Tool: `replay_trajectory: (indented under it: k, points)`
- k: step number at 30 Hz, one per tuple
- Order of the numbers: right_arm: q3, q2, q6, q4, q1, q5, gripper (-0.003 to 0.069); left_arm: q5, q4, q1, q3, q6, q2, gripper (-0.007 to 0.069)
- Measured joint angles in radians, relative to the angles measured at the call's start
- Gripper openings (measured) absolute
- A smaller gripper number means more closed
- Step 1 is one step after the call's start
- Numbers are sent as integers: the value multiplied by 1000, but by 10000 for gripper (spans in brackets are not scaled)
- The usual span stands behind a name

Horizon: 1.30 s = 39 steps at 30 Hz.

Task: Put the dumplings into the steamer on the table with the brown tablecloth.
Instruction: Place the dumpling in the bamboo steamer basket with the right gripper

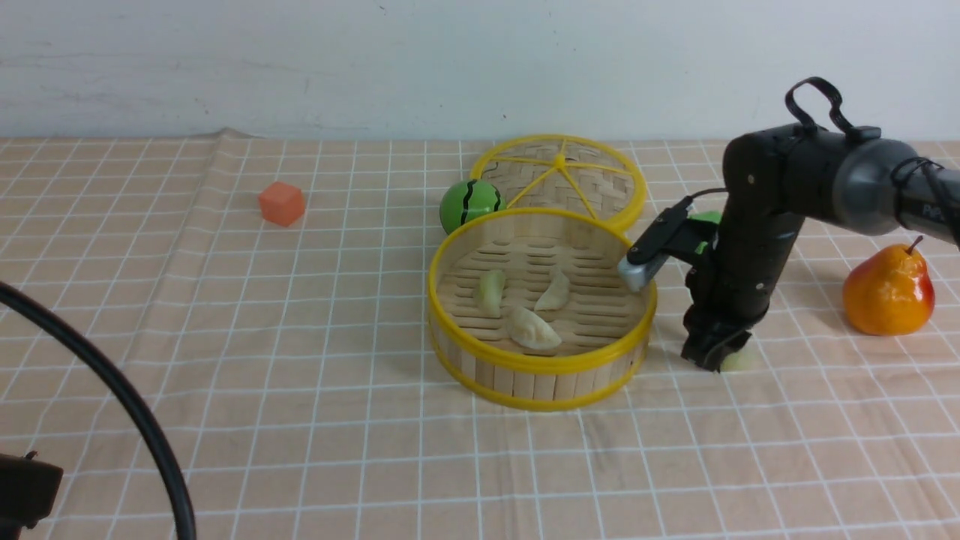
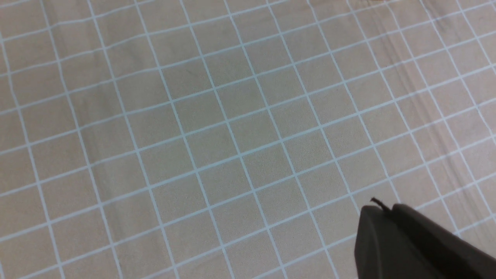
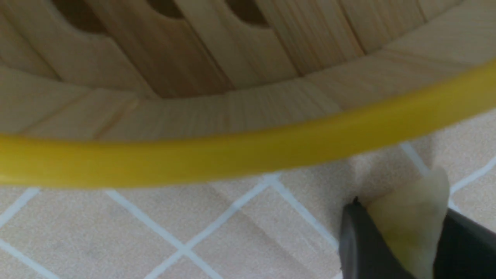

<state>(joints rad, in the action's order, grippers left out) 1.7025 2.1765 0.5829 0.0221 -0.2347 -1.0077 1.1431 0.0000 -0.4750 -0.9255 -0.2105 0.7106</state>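
Dumpling [image 3: 410,221] sits clamped in right gripper [image 1: 720,361] at cloth level; steamer [image 1: 541,365] lies just beside, toward robot's left.

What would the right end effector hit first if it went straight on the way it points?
The right end effector points down: the pale dumpling between its fingers, then likely the tablecloth directly under it.

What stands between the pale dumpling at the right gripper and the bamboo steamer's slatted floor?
Only the side wall and yellow rim of the round bamboo steamer. The pale crescent dumpling sits in the right gripper just outside it; nothing else intervenes.
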Motion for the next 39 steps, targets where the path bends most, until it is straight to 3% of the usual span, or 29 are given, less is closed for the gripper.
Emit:
replay_trajectory:
  k: [8,17,29,32,35,39]
  points:
    - [128,-14,-118,45,-26,-150,200,0,0,0,0,0,0,21]
    - [423,-45,-246,-122,-174,-133,200,-2,0,0,0,3,0,27]
    - [428,126,-413,-31,-196,-141,202,48,0,0,0,3,0,38]
    - [428,134,-416,-31,-196,-135,246,48,0,0,0,3,0,39]
    - [428,136,-416,-31,-196,-136,346,50,0,0,0,3,0,40]
    - [428,113,-416,-31,-196,-182,423,58,0,0,9,3,-36,46]
